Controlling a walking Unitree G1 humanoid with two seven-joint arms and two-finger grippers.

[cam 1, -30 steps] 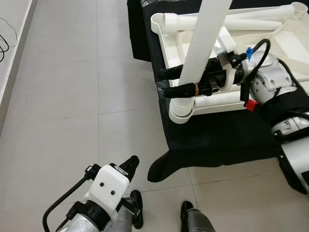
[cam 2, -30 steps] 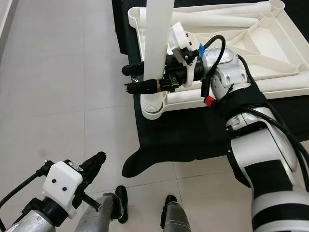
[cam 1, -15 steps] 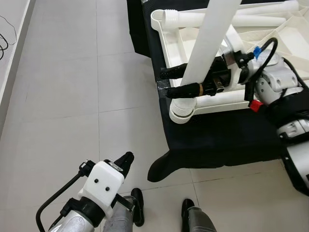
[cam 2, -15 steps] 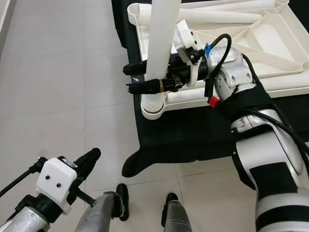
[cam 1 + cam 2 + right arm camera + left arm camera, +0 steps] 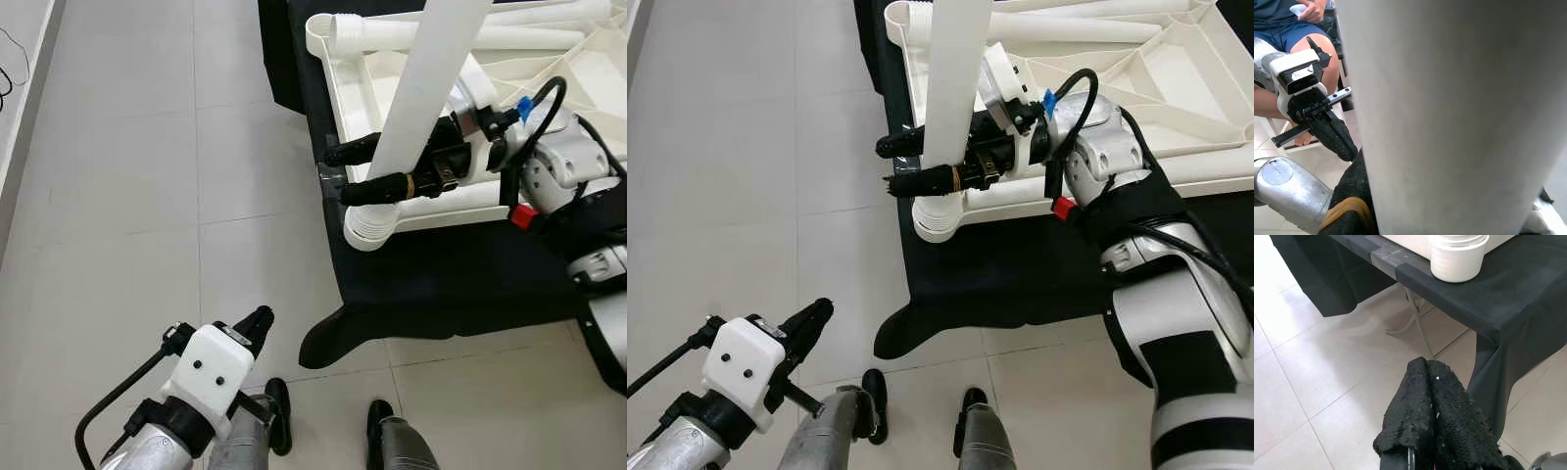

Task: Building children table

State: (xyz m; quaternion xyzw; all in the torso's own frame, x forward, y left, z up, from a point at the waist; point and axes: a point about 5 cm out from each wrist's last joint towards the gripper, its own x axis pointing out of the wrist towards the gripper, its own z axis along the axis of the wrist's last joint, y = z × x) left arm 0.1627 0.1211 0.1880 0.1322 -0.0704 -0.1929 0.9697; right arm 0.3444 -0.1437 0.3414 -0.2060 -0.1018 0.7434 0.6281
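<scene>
Right claw grips the white table leg at the bench's corner.

The right claw (image 5: 355,168) is clamped around the upright leg (image 5: 423,88), directly above the ribbed socket (image 5: 372,223) of the upturned tabletop (image 5: 1176,73) on the black-draped bench (image 5: 441,274). The left claw (image 5: 1432,416), fingers pressed together, is held beside the bench at about the height of its top.

Place: it looked like a plain indoor test room, more a lab than a home.
Floor: large pale tiles (image 5: 118,196) with thin grey joints.
Table: a folding table with thin metal legs (image 5: 1418,330), covered by a black cloth (image 5: 441,269).
Cable: a dark cable (image 5: 12,69) lay near the wall.
Person: somebody sat on a chair, bare knee (image 5: 1312,51) visible.
</scene>
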